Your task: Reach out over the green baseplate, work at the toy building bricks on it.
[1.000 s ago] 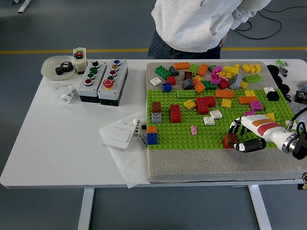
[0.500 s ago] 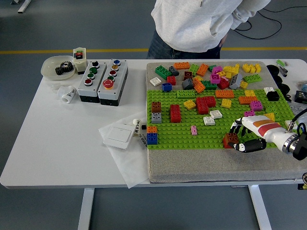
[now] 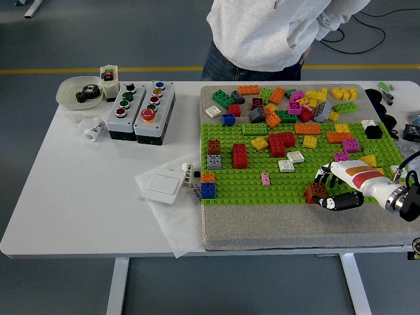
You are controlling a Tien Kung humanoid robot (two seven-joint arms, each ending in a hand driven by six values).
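The green baseplate (image 3: 262,167) lies on a grey mat at the table's right half, with scattered bricks pressed on it. My right hand (image 3: 326,189) reaches in from the right edge, low over the plate's front right part. Its fingers (image 3: 324,175) curl over a dark brown brick (image 3: 314,191) and the thumb (image 3: 340,201) sits just below it, so the hand is shut on that brick at the plate's near edge. A red brick block (image 3: 240,155), a brown-on-grey stack (image 3: 214,153) and an orange-on-blue stack (image 3: 208,186) stand further left. The left arm is out of view.
Several loose bricks (image 3: 289,102) are piled on the mat behind the plate. Two button boxes (image 3: 141,109), a bowl of gears (image 3: 82,92) and a white switch plate (image 3: 164,186) on paper lie to the left. A person (image 3: 275,33) stands at the far side, hands off the table.
My right hand has stayed in place, still closed on the brown brick. Nothing has moved.
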